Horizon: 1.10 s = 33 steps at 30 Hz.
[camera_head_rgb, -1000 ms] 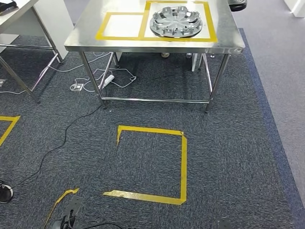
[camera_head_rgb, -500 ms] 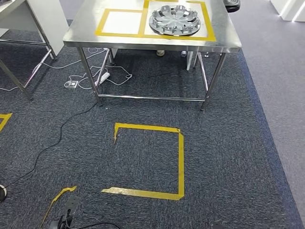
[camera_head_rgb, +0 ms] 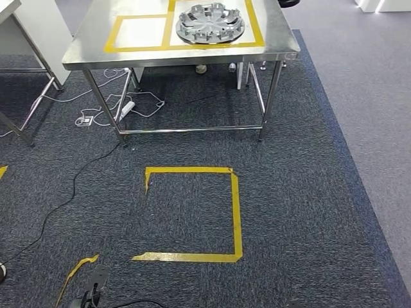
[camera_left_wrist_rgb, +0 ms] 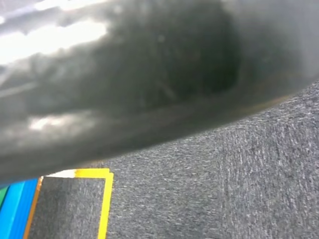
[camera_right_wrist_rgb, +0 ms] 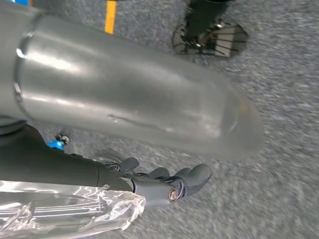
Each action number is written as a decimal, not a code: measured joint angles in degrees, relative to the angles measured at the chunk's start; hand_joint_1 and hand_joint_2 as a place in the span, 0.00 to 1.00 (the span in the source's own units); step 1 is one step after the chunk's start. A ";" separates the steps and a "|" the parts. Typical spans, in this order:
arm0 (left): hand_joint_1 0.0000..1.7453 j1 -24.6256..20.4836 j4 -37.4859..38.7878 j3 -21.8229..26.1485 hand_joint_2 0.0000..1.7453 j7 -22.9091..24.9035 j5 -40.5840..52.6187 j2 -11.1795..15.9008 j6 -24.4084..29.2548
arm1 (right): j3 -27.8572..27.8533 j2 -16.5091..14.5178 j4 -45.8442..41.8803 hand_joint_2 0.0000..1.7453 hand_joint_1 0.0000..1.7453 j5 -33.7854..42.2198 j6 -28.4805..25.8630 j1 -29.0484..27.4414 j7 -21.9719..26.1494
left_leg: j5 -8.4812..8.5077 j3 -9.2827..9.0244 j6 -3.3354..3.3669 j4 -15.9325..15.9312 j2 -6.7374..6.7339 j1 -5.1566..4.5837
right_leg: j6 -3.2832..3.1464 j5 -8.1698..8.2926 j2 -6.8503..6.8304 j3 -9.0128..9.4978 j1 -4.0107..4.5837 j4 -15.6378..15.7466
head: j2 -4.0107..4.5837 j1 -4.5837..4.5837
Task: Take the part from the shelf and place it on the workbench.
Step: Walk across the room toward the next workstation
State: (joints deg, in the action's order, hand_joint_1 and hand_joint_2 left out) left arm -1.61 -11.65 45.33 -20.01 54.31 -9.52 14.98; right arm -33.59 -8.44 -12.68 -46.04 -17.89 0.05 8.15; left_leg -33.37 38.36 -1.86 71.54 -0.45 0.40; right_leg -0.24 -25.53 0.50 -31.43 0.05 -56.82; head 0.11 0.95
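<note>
Part (camera_head_rgb: 210, 22), silver spoked disc, flat on bench (camera_head_rgb: 82, 46), inside larger yellow-taped square; smaller taped square (camera_head_rgb: 138, 32) just beside part, bare. Yellow tape outline (camera_head_rgb: 236, 212) on carpet near bench front legs. Right hand (camera_right_wrist_rgb: 165, 184) hanging over carpet, well apart from part; fingers (camera_right_wrist_rgb: 195, 175) loosely extended, slightly parted, gripping nothing. Left hand: cannot tell finger state from blurred wrist view

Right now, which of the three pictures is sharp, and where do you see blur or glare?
Head view: sharp, with mild glare on the stainless steel workbench. Left wrist view: a dark blurred shape with bright streaks, and the grey carpet is fairly sharp. Right wrist view: the right hand is fairly sharp, the carpet soft.
</note>
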 joint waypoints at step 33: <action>0.00 0.32 0.00 1.05 0.00 0.45 0.02 -0.13 0.16 | -0.02 -0.66 0.54 0.00 0.00 -0.98 2.36 -0.28 -3.27 | 1.63 -1.24 0.13 -1.25 0.19 0.02 | 0.05 0.66 1.61 -1.52 0.07 -0.79 | 0.00 -0.29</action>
State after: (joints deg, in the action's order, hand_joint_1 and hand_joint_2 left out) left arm -1.29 -11.65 46.38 -19.56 54.33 -9.66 15.15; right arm -33.62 -9.10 -12.14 -47.02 -15.53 -0.23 4.88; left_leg -31.74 37.12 -1.73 70.29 -0.25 0.42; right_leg -0.19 -24.87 2.10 -32.96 0.13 -57.62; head 0.11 0.66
